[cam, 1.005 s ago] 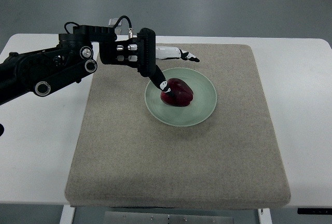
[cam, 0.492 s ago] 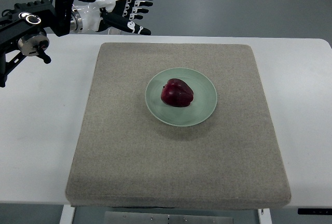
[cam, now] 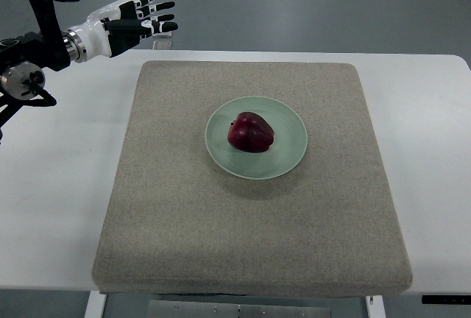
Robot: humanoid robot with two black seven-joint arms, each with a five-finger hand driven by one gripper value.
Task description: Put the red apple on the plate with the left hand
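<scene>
A white table (cam: 44,207) fills most of the top view, and a large grey mat (cam: 184,244) covers its middle, reaching almost to the near edge. Neither has shifted since the earlier frames.

The left arm (cam: 33,57) enters from the picture's left edge and now sits over the table's far left corner, high and well apart from the mat. One second ago it stretched across the mat's far left part with the hand down at the plate, a fingertip touching the apple. Half a second ago it had already pulled back beyond the far edge of the table; now it is further still toward the left, with less of the black arm in view.

The plate (cam: 291,141), pale green and round, lies on the mat a little toward its far edge, near the centre from left to right. It rests in the same spot as before.

The left hand (cam: 136,18) hangs beyond the table's far edge, its fingers (cam: 158,6) straight, spread slightly and pointing right; it holds nothing. In the frame half a second ago the hand was more to the right and the fingers fanned wider.

The apple (cam: 250,132), dark red, sits on the plate, slightly left of the plate's centre, clear of the hand. Its place and pose match the earlier frames.
</scene>
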